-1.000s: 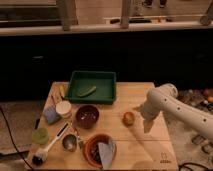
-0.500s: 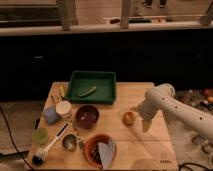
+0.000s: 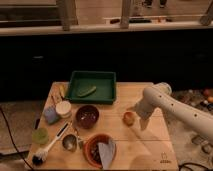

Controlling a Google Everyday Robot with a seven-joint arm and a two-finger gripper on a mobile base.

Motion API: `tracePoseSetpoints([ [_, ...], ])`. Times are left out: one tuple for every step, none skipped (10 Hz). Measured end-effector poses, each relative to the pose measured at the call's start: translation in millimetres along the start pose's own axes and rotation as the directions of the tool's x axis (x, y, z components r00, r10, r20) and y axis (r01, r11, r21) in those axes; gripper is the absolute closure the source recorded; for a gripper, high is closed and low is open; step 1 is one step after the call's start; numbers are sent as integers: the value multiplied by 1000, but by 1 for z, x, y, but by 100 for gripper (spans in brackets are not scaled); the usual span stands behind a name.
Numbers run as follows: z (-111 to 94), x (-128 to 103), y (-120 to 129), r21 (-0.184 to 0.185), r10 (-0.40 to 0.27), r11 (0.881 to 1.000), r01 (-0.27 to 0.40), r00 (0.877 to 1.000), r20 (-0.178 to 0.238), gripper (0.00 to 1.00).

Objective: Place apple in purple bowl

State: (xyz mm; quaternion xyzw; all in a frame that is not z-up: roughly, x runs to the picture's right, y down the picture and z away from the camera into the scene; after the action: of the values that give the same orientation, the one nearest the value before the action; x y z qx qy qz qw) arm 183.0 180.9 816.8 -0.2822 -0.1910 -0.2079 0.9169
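The robot's pincer (image 3: 142, 121) hangs open just beside the small round orange-yellow apple (image 3: 129, 118) on the wooden surface (image 3: 150, 150). The apple lies ungripped between the pincer and the round dark purple bowl (image 3: 87, 116).

Matt wooden table (image 3: 150, 145), glossy purple bowl (image 3: 78, 118), smooth green plastic tray (image 3: 95, 76).

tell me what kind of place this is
Likely a lab or office mock kitchen: a wooden table holding a purple bowl, a green tray and a dish brush, with the robot's gripper beside the apple.
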Motion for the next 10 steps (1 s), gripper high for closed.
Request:
tracePoseSetpoints([
  [2,-1,-2,-2,-14,1000,14,1000,8,20],
  [5,-3,-5,-3,-26,1000,26,1000,17,20],
  [8,-3,-8,-2,-36,999,36,999,28,20],
  [9,-1,-7,-5,-40,999,40,999,35,20],
  [13,0,-8,-2,-45,999,45,998,47,20],
  [15,1,-10,0,-51,999,51,997,57,20],
  [17,0,-12,-1,-60,998,60,996,68,20],
  [19,0,-13,-1,-65,998,65,995,76,20],
  [20,1,-12,-2,-68,998,69,994,85,20],
  [21,1,-12,-3,-72,997,73,993,92,20],
])
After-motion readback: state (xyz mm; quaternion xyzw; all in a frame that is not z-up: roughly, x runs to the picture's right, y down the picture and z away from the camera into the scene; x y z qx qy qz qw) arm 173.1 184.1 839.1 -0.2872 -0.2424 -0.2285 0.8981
